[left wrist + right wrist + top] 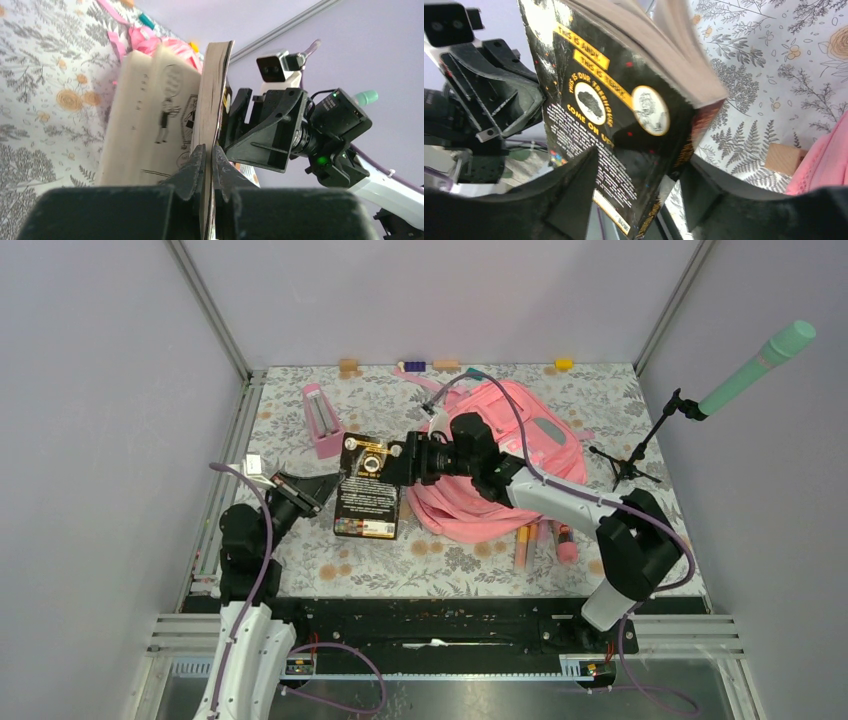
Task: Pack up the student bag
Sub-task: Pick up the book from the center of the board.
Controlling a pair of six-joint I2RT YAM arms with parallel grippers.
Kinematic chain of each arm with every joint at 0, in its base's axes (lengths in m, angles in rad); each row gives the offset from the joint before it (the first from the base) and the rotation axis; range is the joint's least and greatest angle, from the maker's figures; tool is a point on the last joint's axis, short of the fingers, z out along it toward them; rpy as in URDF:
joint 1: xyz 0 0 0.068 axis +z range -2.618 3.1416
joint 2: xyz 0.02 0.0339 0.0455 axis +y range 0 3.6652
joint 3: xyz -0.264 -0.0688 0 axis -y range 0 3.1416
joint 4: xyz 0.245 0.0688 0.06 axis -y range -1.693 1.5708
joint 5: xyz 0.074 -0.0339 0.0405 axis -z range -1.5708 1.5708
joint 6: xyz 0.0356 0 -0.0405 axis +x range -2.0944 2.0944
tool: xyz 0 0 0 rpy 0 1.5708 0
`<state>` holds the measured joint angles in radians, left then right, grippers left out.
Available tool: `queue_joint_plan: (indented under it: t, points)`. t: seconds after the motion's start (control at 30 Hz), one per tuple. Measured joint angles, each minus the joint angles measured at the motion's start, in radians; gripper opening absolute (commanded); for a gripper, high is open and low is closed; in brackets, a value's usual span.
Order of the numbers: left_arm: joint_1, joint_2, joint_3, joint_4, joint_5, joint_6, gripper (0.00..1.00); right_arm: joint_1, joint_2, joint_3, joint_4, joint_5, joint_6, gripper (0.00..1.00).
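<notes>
The student bag (530, 445), a pink backpack, lies at the middle right of the floral table; it also shows in the left wrist view (175, 47) and the right wrist view (824, 165). A black paperback book (368, 502) is lifted just left of the bag. My left gripper (325, 488) is shut on the book's left edge; in the left wrist view its fingertips (209, 150) pinch the thin cover and the pages (150, 115) hang open. My right gripper (395, 462) is open; its jaws (639, 175) straddle the book's far corner (614, 110).
A small pink triangular stand (322, 420) sits at the back left. A teal microphone (760, 365) on a black tripod (625, 465) stands right. Several pens and tubes (545, 540) lie in front of the bag. Small blocks (348, 367) line the back edge.
</notes>
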<state>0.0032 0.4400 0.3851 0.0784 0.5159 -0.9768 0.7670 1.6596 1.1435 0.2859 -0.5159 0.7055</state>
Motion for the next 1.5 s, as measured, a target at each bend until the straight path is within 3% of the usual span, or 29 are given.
queue_joint_plan:
  t: [0.17, 0.27, 0.37, 0.4, 0.5, 0.53, 0.63, 0.73, 0.97, 1.33, 1.4, 1.5]
  points:
    - [0.004, 0.002, 0.003, 0.048, -0.002, -0.015, 0.0, -0.013, -0.058, -0.055, 0.053, 0.002, 0.045, 0.17]
    - [0.007, 0.023, 0.003, 0.068, -0.005, -0.016, 0.0, -0.011, -0.109, -0.066, 0.05, -0.001, 0.046, 0.01]
    - [0.008, 0.059, 0.005, 0.091, 0.008, -0.011, 0.01, -0.008, -0.164, -0.073, 0.038, -0.002, 0.037, 0.0]
    - [0.008, 0.08, 0.008, 0.098, 0.024, -0.007, 0.1, -0.003, -0.184, -0.077, 0.037, -0.001, 0.034, 0.0]
    - [0.005, 0.132, 0.024, 0.107, 0.087, 0.017, 0.6, 0.007, -0.235, -0.095, 0.031, 0.005, 0.021, 0.0]
    - [0.005, 0.144, 0.028, 0.105, 0.106, 0.031, 0.72, 0.01, -0.254, -0.101, 0.023, 0.013, 0.012, 0.0]
    - [-0.001, 0.185, 0.037, 0.091, 0.178, 0.055, 0.9, 0.011, -0.311, -0.109, -0.006, 0.049, -0.019, 0.0]
    - [-0.002, 0.212, 0.039, 0.1, 0.248, 0.069, 0.98, 0.011, -0.383, -0.112, -0.055, 0.077, -0.063, 0.0]
    - [-0.043, 0.236, 0.039, 0.2, 0.409, 0.07, 0.99, 0.011, -0.536, -0.112, -0.185, 0.061, -0.152, 0.0]
    - [-0.324, 0.33, 0.039, 0.437, 0.496, -0.004, 0.97, 0.011, -0.663, -0.112, -0.379, -0.03, -0.211, 0.0]
    - [-0.364, 0.36, 0.039, 0.496, 0.498, -0.032, 0.79, 0.011, -0.679, -0.111, -0.41, -0.029, -0.223, 0.0]
    - [-0.42, 0.412, 0.039, 0.611, 0.501, -0.098, 0.39, 0.011, -0.686, -0.11, -0.441, -0.029, -0.237, 0.0]
